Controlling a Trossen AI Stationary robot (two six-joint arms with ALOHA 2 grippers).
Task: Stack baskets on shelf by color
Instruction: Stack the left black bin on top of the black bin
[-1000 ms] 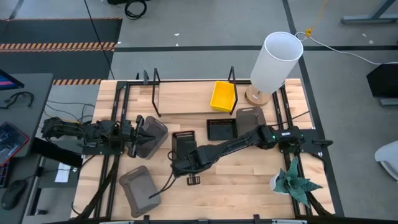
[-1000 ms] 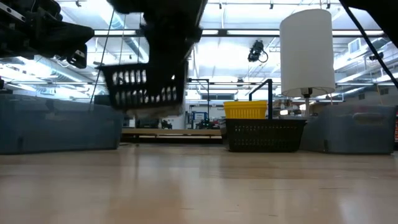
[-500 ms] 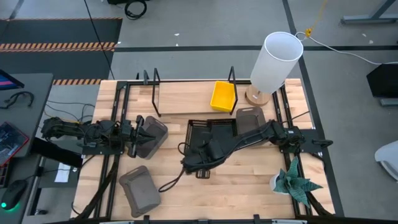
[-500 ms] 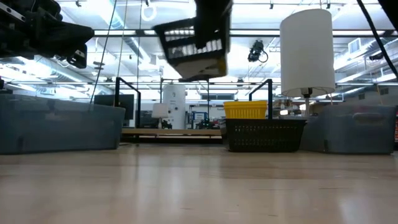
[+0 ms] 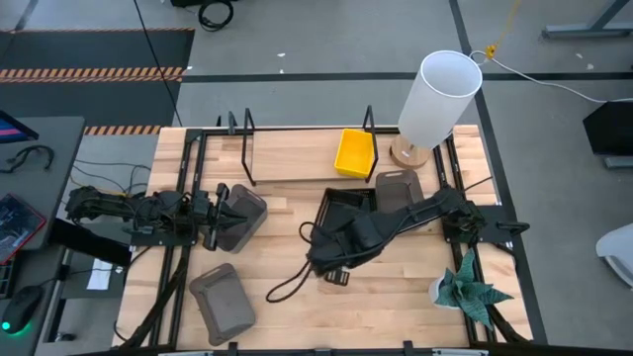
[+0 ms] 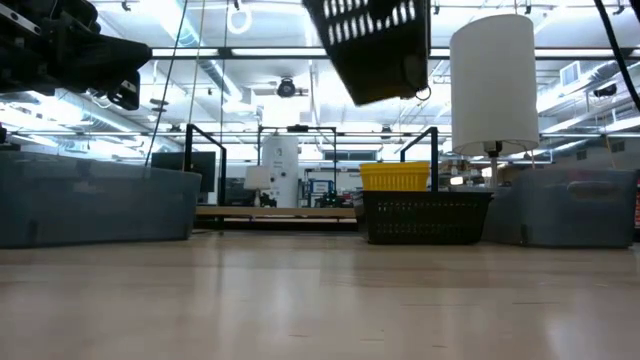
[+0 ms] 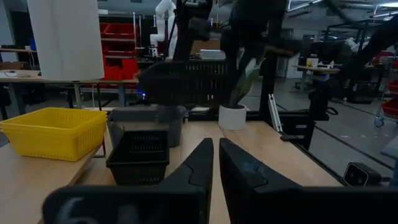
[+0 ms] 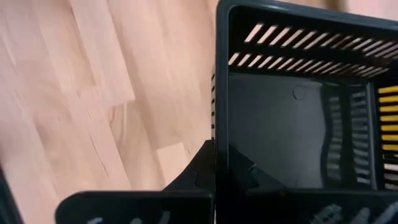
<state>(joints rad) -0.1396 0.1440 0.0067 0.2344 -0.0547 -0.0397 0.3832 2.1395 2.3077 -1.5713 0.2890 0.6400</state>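
My right gripper [image 5: 334, 235] is shut on a black basket [image 5: 346, 206], held high over the middle of the table and tilted [image 6: 375, 40]. A second black basket [image 6: 428, 215] stands on the table below it, in front of the shelf [image 5: 297, 158]. A yellow basket [image 5: 354, 151] sits on the shelf's right end. Three gray baskets rest on the table: one at the left [image 5: 245, 216], one near the front [image 5: 223, 302], one at the right [image 5: 398, 188]. My left gripper [image 7: 216, 163] waits shut above the left gray basket. My right gripper holds the black basket by one side wall [image 8: 216, 124], one finger [image 8: 199, 171] outside and the other [image 8: 245, 174] inside. The fingers come from above, slanting down over the rim. The basket is lifted clear of the table and tilted.
A lamp with a white shade [image 5: 435, 99] stands at the table's far right corner and a potted plant [image 5: 473, 287] at the near right. A black cable [image 5: 287, 287] loops over the table below my right arm. The shelf's left and middle [image 5: 287, 156] are bare wood.
My right gripper has risen and gone toward the table's right and far edge, rolling at the wrist, still shut on the black basket. The basket has gone up from low over the table's middle to high above the other black basket and has tipped further.
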